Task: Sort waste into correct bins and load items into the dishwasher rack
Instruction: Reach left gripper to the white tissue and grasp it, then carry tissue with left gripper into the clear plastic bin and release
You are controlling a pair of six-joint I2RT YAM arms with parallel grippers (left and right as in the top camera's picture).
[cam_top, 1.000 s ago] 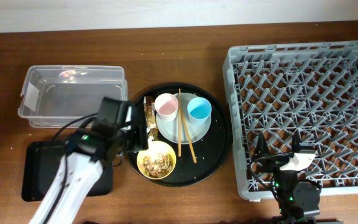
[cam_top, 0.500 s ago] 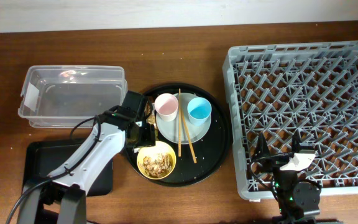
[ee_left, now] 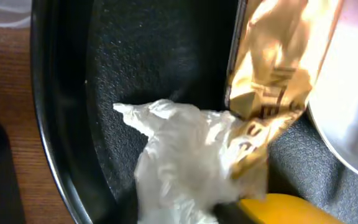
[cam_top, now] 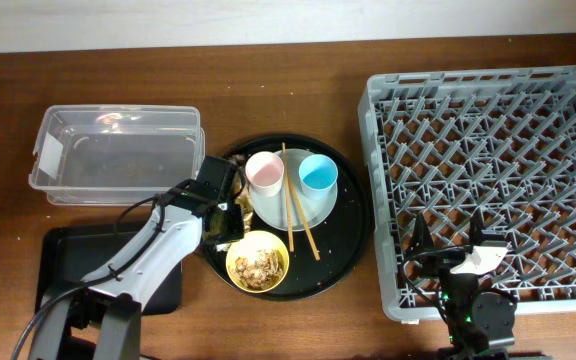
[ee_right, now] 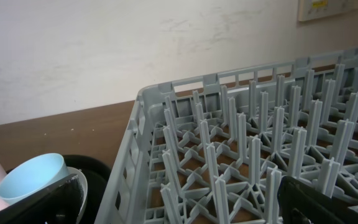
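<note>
The grey dishwasher rack (cam_top: 488,150) fills the right of the table, and the right gripper (cam_top: 448,248) sits at its near edge with its fingers spread wide, gripping nothing. The round black tray (cam_top: 353,235) lies at centre, the clear container (cam_top: 118,112) to its left and the flat black tray (cam_top: 58,275) in front of that. On the round tray a pale plate (cam_top: 318,208) carries the pink cup (cam_top: 265,172), blue cup (cam_top: 319,174) and chopsticks (cam_top: 296,210); the yellow bowl (cam_top: 234,262) beside it holds food scraps (cam_top: 259,264). The left gripper (cam_top: 230,215) hangs over the round tray's left edge, directly above the crumpled tissue (ee_left: 179,155) and touching gold wrapper (ee_left: 278,68); its fingers are nearly closed; whether they are still closing I cannot tell.
</note>
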